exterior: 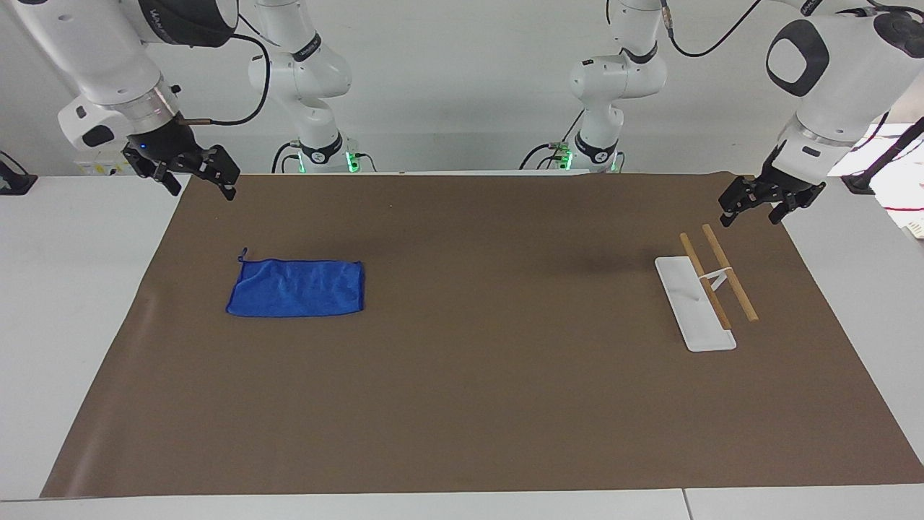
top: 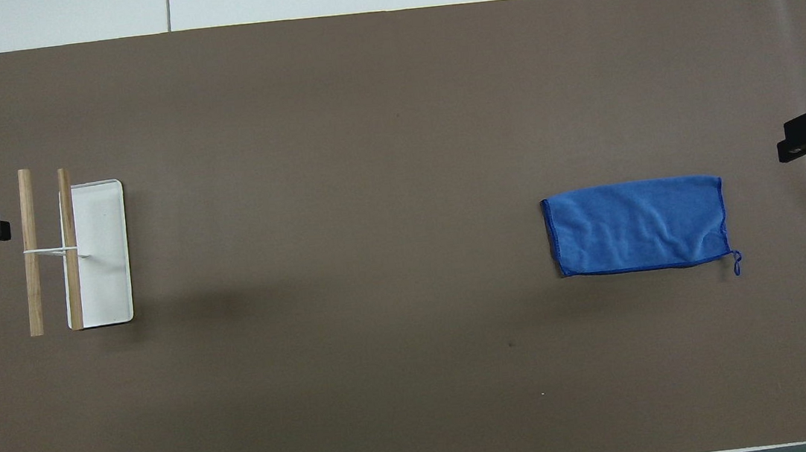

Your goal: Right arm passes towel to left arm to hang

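The towel [exterior: 297, 287] lies flat on the brown mat [exterior: 462, 404] that covers the desk [exterior: 65, 303], toward the right arm's end. It is spread out as a neat blue rectangle, its long sides running along the length of the desk, and its thin corner loop [exterior: 242, 253] points toward the robots at the corner closest to the right arm's end. Nothing touches it.

The right hand [exterior: 193, 173] hangs in the air over the mat's edge at the right arm's end, near the middle of that edge. It is up off the surface and well apart from the towel. Its two fingers stand spread with a clear gap between them, released and holding nothing. A small blue light shows on the hand's black body.

The left hand [exterior: 753, 206] hangs over the mat's edge at the left arm's end, just beside the rack and raised off the surface. Its fingers also seem parted and empty, though from this angle the gap is harder to read than on the right hand.

Toward the left arm's end stands the hanging rack: a white tray [exterior: 694, 307] as its base, with two wooden rods [exterior: 729, 282] carried side by side above it on a thin white bracket [exterior: 716, 276]. One rod sits over the tray's edge; the other overhangs the mat, closer to the left hand. The rack and the towel are well apart, with a bare stretch of mat between them.
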Controlling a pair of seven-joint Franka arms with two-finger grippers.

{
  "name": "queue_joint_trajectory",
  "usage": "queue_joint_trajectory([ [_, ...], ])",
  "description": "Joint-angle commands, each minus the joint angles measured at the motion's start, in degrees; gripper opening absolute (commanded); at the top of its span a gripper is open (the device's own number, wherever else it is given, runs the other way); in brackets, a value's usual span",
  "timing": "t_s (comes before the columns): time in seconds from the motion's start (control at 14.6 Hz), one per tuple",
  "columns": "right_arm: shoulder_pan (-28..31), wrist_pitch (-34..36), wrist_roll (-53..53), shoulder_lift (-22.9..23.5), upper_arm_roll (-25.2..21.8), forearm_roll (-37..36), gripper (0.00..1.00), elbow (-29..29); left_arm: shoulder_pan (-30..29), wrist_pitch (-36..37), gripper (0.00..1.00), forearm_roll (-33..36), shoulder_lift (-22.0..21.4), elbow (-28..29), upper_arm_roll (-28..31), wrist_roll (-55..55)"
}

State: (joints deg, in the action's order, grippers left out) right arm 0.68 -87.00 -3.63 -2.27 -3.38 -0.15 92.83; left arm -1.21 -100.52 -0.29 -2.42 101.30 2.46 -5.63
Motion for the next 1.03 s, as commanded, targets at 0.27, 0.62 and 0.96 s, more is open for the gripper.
queue_joint_trajectory([
  [0.27, 0.6, 0.1, 0.8, -0.2, 0.0, 1.6, 1.0, -0.2, 0.2, -0.8, 1.0, 0.7, -1.0, 0.9, 0.0, 0.3],
  [0.62, 0.6, -1.0, 0.9, -0.3, 0.0, 1.6, 1.0, 0.3, 0.2, -0.8, 1.0, 0.7, -1.0, 0.9, 0.0, 0.3],
  [0.96, 0.3, -1.5, 0.8, -0.3, 0.0, 1.5, 1.0, 0.3, 0.2, -0.7, 1.0, 0.7, -1.0, 0.9, 0.0, 0.3],
])
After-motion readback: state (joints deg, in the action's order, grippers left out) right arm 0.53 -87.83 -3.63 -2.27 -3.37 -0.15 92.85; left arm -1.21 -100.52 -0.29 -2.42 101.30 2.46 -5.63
